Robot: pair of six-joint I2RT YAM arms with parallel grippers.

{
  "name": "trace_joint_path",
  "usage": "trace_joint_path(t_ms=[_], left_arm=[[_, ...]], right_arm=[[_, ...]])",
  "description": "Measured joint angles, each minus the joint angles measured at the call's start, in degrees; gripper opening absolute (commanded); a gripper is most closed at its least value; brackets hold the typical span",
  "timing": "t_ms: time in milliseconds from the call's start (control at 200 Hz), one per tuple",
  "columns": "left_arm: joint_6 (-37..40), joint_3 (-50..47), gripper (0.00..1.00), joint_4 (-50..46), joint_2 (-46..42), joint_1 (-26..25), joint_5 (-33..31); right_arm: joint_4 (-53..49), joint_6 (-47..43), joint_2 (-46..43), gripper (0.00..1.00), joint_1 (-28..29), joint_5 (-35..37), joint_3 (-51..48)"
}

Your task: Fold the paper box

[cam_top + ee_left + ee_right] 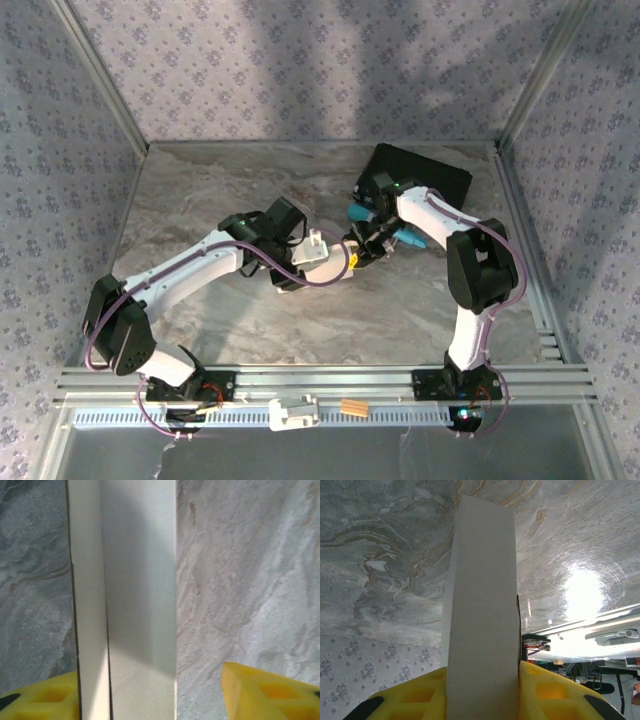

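The box (316, 250) sat near the middle of the table (210, 190), a small white shape with one part sticking up, between the two grippers. The left gripper (298, 262) reached in from the near left and met the box on its left side. The right gripper (357, 255) came in from the far right and met it on its right side.

In the left wrist view a white panel of the box (135, 605) ran upright through the frame, with a fold line down it and a shadow across its right half. The left gripper (145, 692) stood open around this panel. Its left finger (35, 700) lay right against the panel's left edge, while its right finger (265, 692) was well apart from the right edge, bare table showing between them. It had no firm hold on anything.

In the right wrist view another panel of the box (482, 605) rose edge-on from the right gripper (482, 692). The yellow fingers (415, 697) pressed on both sides of it with no gap, so this gripper was closed on the box.

The black case (430, 172) lay at the far right of the table, well apart from the box
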Motion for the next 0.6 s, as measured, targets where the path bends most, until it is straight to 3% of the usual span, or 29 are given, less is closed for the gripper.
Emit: trace_joint_path(t_ms=[370, 525, 600], left_arm=[[0.4, -3.3, 0.49, 0.6, 0.1, -0.3, -3.9], [0.5, -3.8, 0.26, 0.5, 0.2, -0.3, -4.4], [0.4, -3.6, 0.23, 0.4, 0.3, -0.3, -4.4]], right_arm=[[1.7, -0.4, 0.0, 0.27, -0.7, -2.1, -3.2], [1.9, -0.9, 0.0, 0.27, -0.7, -2.1, -3.4], [2.2, -1.4, 0.0, 0.30, -0.7, -2.1, -3.6]])
